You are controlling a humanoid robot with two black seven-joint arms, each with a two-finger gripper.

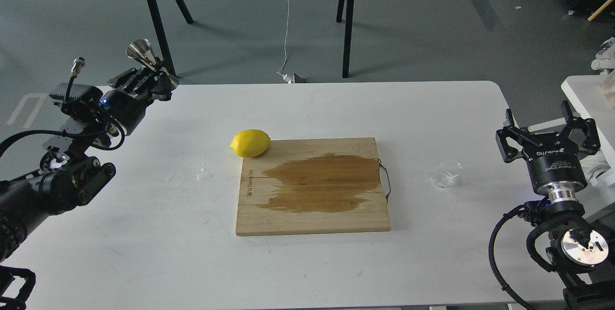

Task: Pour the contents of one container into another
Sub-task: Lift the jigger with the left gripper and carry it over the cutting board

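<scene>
My left gripper (153, 75) is shut on the steel hourglass jigger (146, 58), holding it tilted in the air above the table's far left corner. The small clear glass cup (446, 173) stands on the white table (307, 108) at the right, just past the cutting board's handle. My right gripper (547, 125) is open and empty, raised to the right of the cup and apart from it.
A wooden cutting board (312, 187) with a large wet stain lies mid-table. A yellow lemon (250, 143) rests at its far left corner. Small water drops (203, 173) lie left of the board. A second white table (588, 96) edges in at the right.
</scene>
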